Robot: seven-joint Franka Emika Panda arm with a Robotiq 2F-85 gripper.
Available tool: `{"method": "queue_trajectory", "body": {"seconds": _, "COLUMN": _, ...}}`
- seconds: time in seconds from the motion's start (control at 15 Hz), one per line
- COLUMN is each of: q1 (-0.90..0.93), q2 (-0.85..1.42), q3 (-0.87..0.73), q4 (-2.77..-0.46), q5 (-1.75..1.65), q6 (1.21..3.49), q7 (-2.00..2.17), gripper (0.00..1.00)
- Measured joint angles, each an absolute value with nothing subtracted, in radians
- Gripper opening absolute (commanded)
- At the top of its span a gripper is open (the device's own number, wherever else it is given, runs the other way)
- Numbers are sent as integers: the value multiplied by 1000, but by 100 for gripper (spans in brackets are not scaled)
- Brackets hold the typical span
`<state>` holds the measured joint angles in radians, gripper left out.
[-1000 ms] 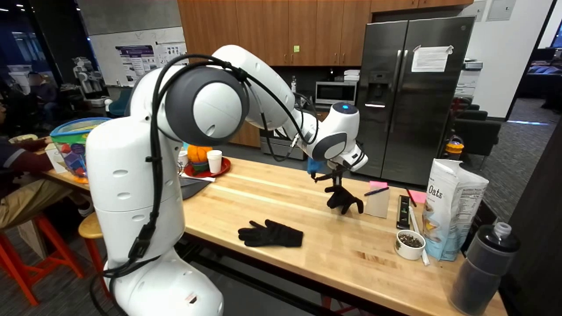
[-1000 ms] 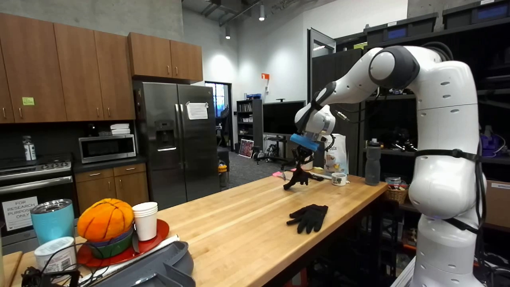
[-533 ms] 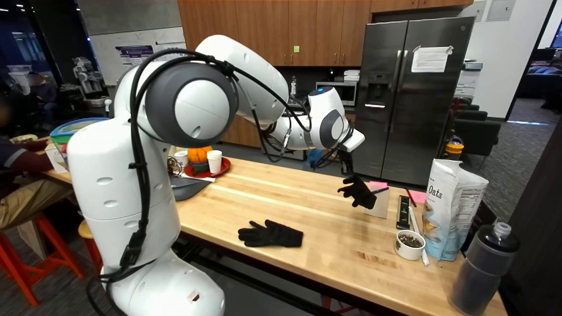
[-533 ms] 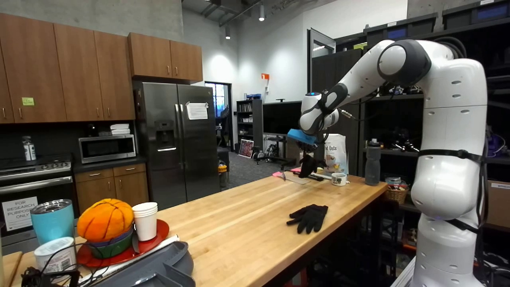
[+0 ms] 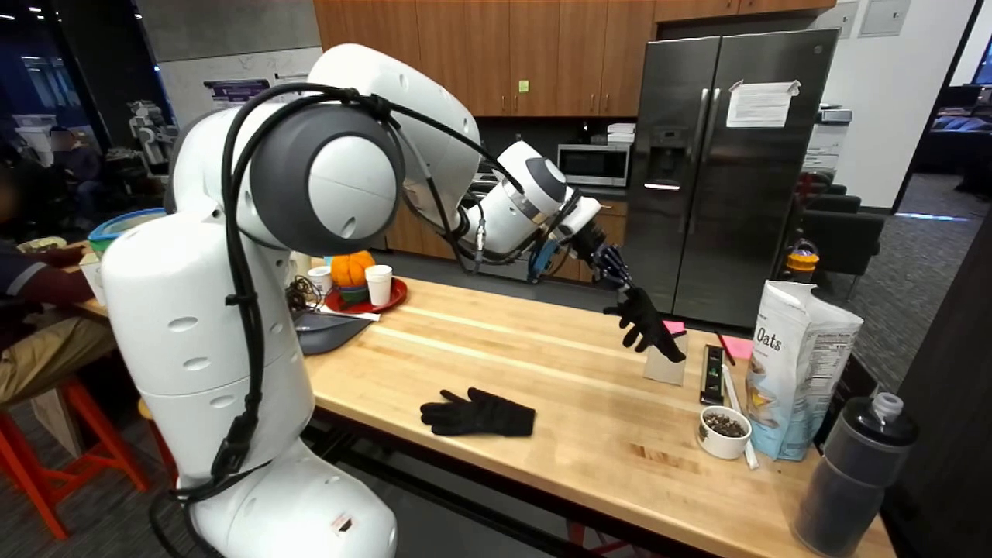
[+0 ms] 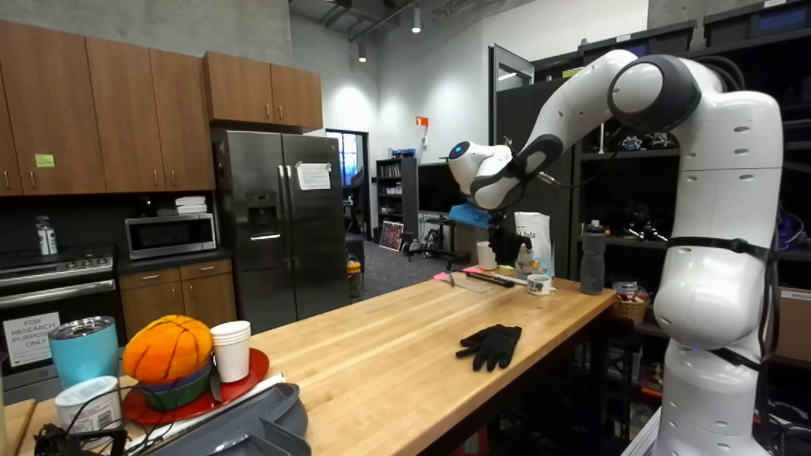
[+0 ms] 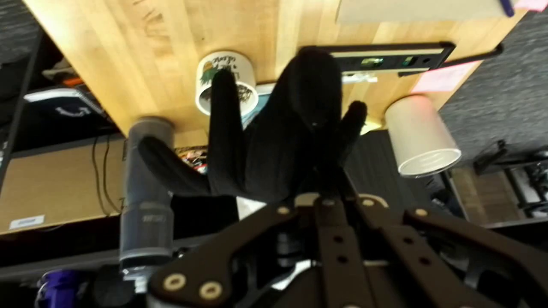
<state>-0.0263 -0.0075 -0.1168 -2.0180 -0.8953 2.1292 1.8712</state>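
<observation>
A black glove hangs in the air over the far part of the wooden table, its fingers dangling down. My gripper is shut on one edge of it and leans over at a slant. In the wrist view the glove spreads out ahead of my gripper, whose fingertips are partly hidden in the dark cloth. A matching black glove lies flat near the table's front edge, apart from the gripper; the same glove shows in both exterior views.
Close to the held glove are a brown pad, a black level and a white cup. A small bowl of dark bits, an oats bag and a grey bottle stand at one end. A red plate holds cups and an orange plush.
The gripper has lifted the held glove and carried it toward the oats-bag end of the table. The wrist has turned and tilted. The glove lying on the table has stayed put.
</observation>
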Motion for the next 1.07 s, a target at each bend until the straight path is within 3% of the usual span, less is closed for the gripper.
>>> {"method": "queue_trajectory", "body": {"seconds": 0.4, "q1": 12, "q2": -2, "q3": -6, "q4": -1972, "q5": -996, "q6": 1732, "q7": 1980, "gripper": 1}}
{"method": "queue_trajectory", "body": {"seconds": 0.8, "q1": 15, "q2": 37, "q3": 10, "q4": -1949, "q5": -992, "q6": 1623, "q7": 1976, "gripper": 1}}
{"method": "queue_trajectory", "body": {"seconds": 0.87, "q1": 14, "q2": 48, "q3": 9, "q4": -1948, "q5": -990, "q6": 1620, "q7": 1976, "gripper": 28}}
{"method": "queue_trajectory", "body": {"seconds": 1.07, "q1": 12, "q2": 77, "q3": 8, "q4": -1946, "q5": -974, "q6": 1619, "q7": 1975, "gripper": 39}}
